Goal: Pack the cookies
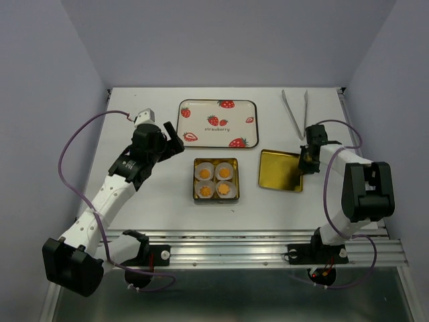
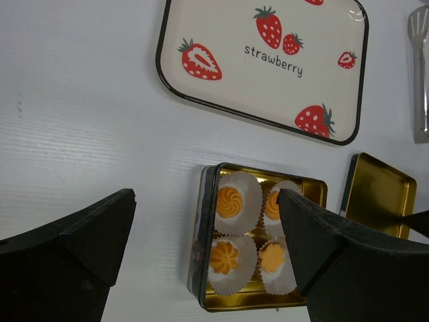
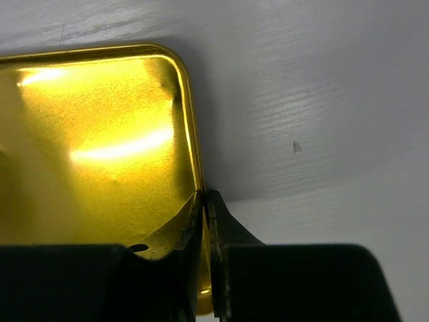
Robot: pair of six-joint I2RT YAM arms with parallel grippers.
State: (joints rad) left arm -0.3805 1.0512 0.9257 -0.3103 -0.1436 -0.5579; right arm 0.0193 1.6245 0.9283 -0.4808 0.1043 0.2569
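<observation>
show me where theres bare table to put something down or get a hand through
Bare table runs along the near edge in front of the tin and lid, widening left of the tin toward the left arm. Crowded: tray to tin, tin to lid, and the right side around the tongs and right gripper.

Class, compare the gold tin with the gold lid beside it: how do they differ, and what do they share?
The tin holds four cookies in white paper cups; the lid lies bare. The right gripper pinches the lid's rim; nothing touches the tin. The tin sits directly in front of the strawberry tray; the lid lies to the tin's right. Both are shiny gold inside, with rounded corners.
</observation>
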